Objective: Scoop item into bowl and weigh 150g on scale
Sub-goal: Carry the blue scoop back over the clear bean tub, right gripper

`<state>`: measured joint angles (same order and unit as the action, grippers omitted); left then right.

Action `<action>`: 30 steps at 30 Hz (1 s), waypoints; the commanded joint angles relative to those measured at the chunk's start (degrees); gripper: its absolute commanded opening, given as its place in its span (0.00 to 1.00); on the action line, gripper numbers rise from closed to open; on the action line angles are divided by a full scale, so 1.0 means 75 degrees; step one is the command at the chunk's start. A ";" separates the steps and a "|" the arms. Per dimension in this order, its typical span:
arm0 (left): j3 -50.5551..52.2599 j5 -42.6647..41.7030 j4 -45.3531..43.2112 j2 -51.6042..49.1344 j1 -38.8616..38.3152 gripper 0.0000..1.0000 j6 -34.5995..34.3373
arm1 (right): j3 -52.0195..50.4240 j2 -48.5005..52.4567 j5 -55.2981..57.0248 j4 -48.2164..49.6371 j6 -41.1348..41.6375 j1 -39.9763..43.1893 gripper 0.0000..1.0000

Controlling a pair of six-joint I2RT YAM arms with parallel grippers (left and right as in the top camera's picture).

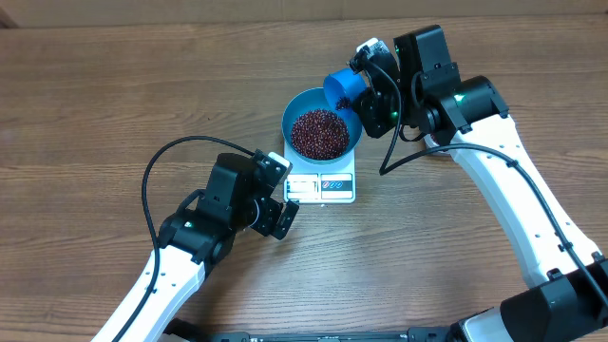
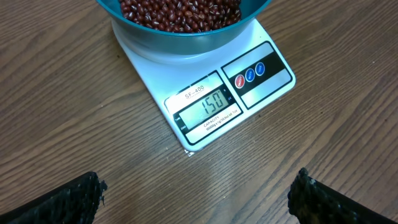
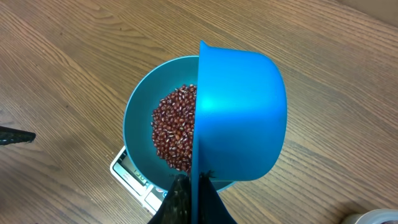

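The blue bowl (image 1: pixel 321 133) stands on the white scale (image 1: pixel 321 185) and holds a heap of dark red beans (image 1: pixel 319 132). The scale's display (image 2: pixel 206 106) reads 150. My right gripper (image 3: pixel 196 180) is shut on the handle of a small blue scoop (image 3: pixel 239 115), tipped on its side above the bowl's far right rim (image 1: pixel 344 87). My left gripper (image 2: pixel 196 196) hangs open over bare wood just in front of the scale, nothing between its fingers (image 2: pixel 62 199). In the right wrist view the beans (image 3: pixel 174 127) show beside the scoop.
Brown wooden table (image 1: pixel 114 85) all round. A black cable (image 1: pixel 152 180) loops beside the left arm. A pale object's edge (image 3: pixel 379 216) shows at the bottom right of the right wrist view.
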<state>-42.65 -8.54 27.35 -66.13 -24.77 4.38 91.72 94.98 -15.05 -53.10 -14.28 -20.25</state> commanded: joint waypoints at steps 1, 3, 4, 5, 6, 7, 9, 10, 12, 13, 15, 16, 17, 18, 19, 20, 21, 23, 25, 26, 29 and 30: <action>0.0020 0.0017 -0.0026 0.0029 -0.0038 1.00 -0.0131 | 0.0262 -0.0227 -0.0114 0.0044 0.0111 0.0055 0.04; 0.0020 0.0017 -0.0026 0.0029 -0.0038 0.99 -0.0131 | 0.0262 -0.0227 -0.0204 0.0044 0.0117 0.0061 0.04; 0.0020 0.0017 -0.0026 0.0029 -0.0038 1.00 -0.0131 | 0.0262 -0.0227 -0.0274 0.0047 0.0172 0.0073 0.04; 0.0020 0.0017 -0.0026 0.0029 -0.0038 1.00 -0.0131 | 0.0262 -0.0227 -0.0306 0.0047 0.0213 0.0093 0.04; 0.0020 0.0017 -0.0026 0.0029 -0.0038 1.00 -0.0131 | 0.0262 -0.0227 -0.0411 0.0047 0.0318 0.0146 0.04; 0.0020 0.0017 -0.0026 0.0029 -0.0038 0.99 -0.0131 | 0.0262 -0.0227 -0.0688 0.0041 0.0338 0.0251 0.04; 0.0020 0.0017 -0.0026 0.0029 -0.0038 1.00 -0.0131 | 0.0262 -0.0227 -0.1274 0.0041 0.0420 0.0493 0.04; 0.0020 0.0017 -0.0026 0.0029 -0.0038 1.00 -0.0131 | 0.0262 -0.0227 -0.1478 0.0044 0.0510 0.0624 0.04; 0.0020 0.0017 -0.0026 0.0029 -0.0038 1.00 -0.0131 | 0.0262 -0.0227 -0.2017 0.0017 0.0516 0.0938 0.04; 0.0020 0.0017 -0.0026 0.0029 -0.0038 1.00 -0.0131 | 0.0262 -0.0227 -0.2372 0.0012 0.0606 0.1183 0.04; 0.0020 0.0017 -0.0026 0.0029 -0.0038 1.00 -0.0131 | 0.0262 -0.0227 -0.2789 -0.0026 0.0682 0.1545 0.04; 0.0020 0.0017 -0.0026 0.0029 -0.0038 1.00 -0.0131 | 0.0262 -0.0227 -0.2906 -0.0052 0.0699 0.1682 0.04; 0.0020 0.0017 -0.0026 0.0029 -0.0038 0.99 -0.0131 | 0.0262 -0.0227 -0.3034 -0.0105 0.0752 0.1897 0.04; 0.0020 0.0017 -0.0026 0.0029 -0.0038 0.99 -0.0131 | 0.0262 -0.0227 -0.3133 -0.0157 0.0769 0.2084 0.04; 0.0020 0.0017 -0.0026 0.0029 -0.0038 1.00 -0.0131 | 0.0262 -0.0227 -0.3191 -0.0198 0.0769 0.2209 0.04; 0.0020 0.0017 -0.0026 0.0029 -0.0038 1.00 -0.0131 | 0.0262 -0.0227 -0.3267 -0.0251 0.0769 0.2375 0.04; 0.0020 0.0017 -0.0026 0.0029 -0.0038 1.00 -0.0131 | 0.0262 -0.0227 -0.3375 -0.0323 0.0769 0.2591 0.04; 0.0020 0.0017 -0.0026 0.0029 -0.0038 1.00 -0.0131 | 0.0262 -0.0227 -0.3587 -0.0484 0.0764 0.3048 0.04; 0.0020 0.0017 -0.0026 0.0029 -0.0038 1.00 -0.0131 | 0.0262 -0.0227 -0.3818 -0.0621 0.0764 0.3497 0.04; 0.0020 0.0017 -0.0026 0.0029 -0.0038 1.00 -0.0131 | 0.0262 -0.0227 -0.3864 -0.0653 0.0764 0.3614 0.04; 0.0020 0.0017 -0.0026 0.0029 -0.0038 1.00 -0.0131 | 0.0262 -0.0227 -0.3873 -0.0825 0.0764 0.4179 0.04; 0.0020 0.0017 -0.0026 0.0029 -0.0038 1.00 -0.0131 | 0.0262 -0.0227 -0.3873 -0.0860 0.0764 0.4269 0.04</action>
<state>-42.68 -8.54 27.35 -66.13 -24.77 4.38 91.72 94.98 -42.24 -59.24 -8.73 9.65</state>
